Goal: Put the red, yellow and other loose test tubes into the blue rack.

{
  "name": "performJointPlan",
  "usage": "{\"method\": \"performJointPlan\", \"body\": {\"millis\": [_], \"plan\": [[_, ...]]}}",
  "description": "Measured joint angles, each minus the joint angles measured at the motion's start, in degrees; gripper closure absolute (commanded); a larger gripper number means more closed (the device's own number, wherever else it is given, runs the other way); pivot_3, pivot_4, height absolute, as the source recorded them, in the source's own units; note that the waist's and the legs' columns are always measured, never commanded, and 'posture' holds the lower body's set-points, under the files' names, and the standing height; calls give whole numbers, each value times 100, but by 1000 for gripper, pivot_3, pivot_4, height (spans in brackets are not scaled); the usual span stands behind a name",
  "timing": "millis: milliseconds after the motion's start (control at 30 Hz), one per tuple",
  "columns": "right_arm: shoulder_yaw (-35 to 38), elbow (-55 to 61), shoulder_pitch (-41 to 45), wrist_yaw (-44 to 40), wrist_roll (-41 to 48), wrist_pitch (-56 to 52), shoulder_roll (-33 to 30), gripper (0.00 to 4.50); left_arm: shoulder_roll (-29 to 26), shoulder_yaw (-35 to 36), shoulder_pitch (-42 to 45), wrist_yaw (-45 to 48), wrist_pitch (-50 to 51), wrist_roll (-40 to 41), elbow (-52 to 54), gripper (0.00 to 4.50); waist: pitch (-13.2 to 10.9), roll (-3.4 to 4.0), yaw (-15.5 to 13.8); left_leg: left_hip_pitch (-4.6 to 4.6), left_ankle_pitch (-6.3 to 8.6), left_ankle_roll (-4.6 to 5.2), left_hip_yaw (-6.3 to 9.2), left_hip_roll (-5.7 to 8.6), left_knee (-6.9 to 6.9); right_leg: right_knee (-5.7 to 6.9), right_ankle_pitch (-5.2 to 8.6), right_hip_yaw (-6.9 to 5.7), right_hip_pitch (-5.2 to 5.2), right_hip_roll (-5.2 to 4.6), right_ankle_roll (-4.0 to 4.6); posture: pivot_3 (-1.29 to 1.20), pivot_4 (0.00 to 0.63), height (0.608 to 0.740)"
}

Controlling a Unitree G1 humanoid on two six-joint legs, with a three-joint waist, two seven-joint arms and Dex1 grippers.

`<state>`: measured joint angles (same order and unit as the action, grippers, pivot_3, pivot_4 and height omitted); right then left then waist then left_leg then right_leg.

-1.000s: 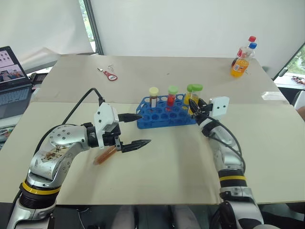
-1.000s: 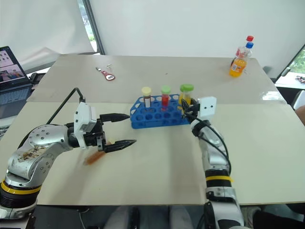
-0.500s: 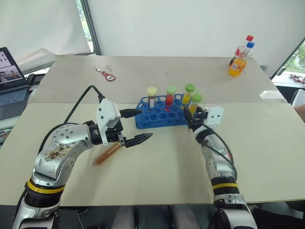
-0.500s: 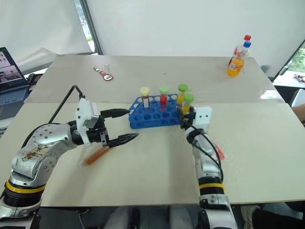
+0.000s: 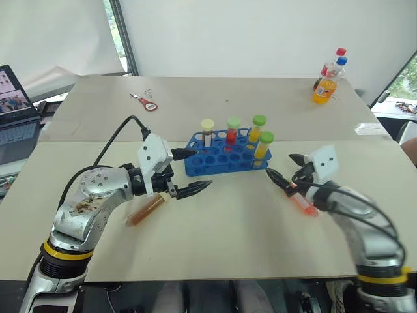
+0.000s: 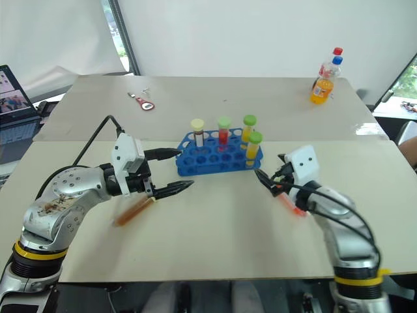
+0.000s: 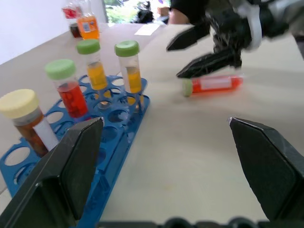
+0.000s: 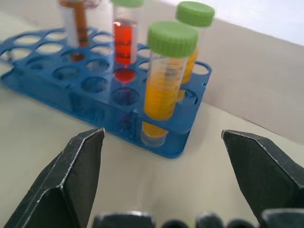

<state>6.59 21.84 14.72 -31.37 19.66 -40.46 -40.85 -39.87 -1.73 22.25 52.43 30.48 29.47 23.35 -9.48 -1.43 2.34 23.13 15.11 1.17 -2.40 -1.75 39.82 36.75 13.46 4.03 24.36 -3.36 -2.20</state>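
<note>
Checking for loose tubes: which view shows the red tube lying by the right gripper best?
The left wrist view: the loose red tube lies on the table in full, cap and label visible, just beyond the open right gripper. In both eye views that gripper partly covers it.

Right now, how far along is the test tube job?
Four capped clear plastic tubes stand in the bright blue plastic rack. Both tools, the left tool and the right tool, are open and empty. A red-orange tube lies beside the right tool, and a brown tube below the left; both are left to place.
</note>
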Motion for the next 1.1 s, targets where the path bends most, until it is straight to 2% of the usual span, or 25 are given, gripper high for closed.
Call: {"method": "performJointPlan", "body": {"millis": [133,200,333,567,667,900,933,1100], "plan": [[-407,-15,874,-625,305,-1707,-1361,125,-969,-58,-476,1151,-301,-4,134,0,-1,-1,24,-3,1,2,-8,-3,-7,-7,6,1,3,1,7,0,150,733],[-779,-301,1348,-928,350,-2284,-1737,125,-1244,-80,-665,1574,-453,-7,238,0,-2,-3,6,2,2,3,-13,-5,-7,-15,7,-6,3,1,9,0,150,733],[-1617,-1083,2075,-1323,405,-3051,-1786,125,-1374,-103,-756,1867,-676,-21,449,0,-4,-7,-74,12,2,3,-37,-2,-2,-22,7,-7,2,-3,8,0,150,733],[-2632,-2052,2567,-1640,72,-3058,-1660,125,-1365,-92,-843,1677,-651,-14,754,0,-4,-7,-156,21,5,8,-48,-3,-2,-25,7,-6,11,-3,5,0,150,733],[-2882,-2319,2673,-1797,-95,-2965,-1623,964,-1363,-82,-993,1556,-637,-15,851,0,-4,-7,-153,20,5,8,-50,-4,-1,-22,6,-6,13,-3,5,0,150,733],[-3108,-2525,2805,-2104,-386,-2807,-1568,3344,-1363,-76,-1107,1386,-638,-22,954,0,-4,-7,-159,17,5,8,-51,-4,1,-14,6,-6,13,-2,6,0,150,733],[-3111,-2525,2806,-2126,-398,-2807,-1563,3468,-1362,-76,-1111,1363,-638,-21,954,0,-4,-7,-159,17,5,8,-51,-4,1,-14,6,-6,13,-2,6,0,150,733],[-3044,-2348,2806,-2359,-348,-2769,-1540,3473,-1321,22,-1254,1253,-635,-2,947,0,-4,-7,-155,17,5,8,-50,-6,0,-12,7,-6,16,-2,6,0,150,733]]}}
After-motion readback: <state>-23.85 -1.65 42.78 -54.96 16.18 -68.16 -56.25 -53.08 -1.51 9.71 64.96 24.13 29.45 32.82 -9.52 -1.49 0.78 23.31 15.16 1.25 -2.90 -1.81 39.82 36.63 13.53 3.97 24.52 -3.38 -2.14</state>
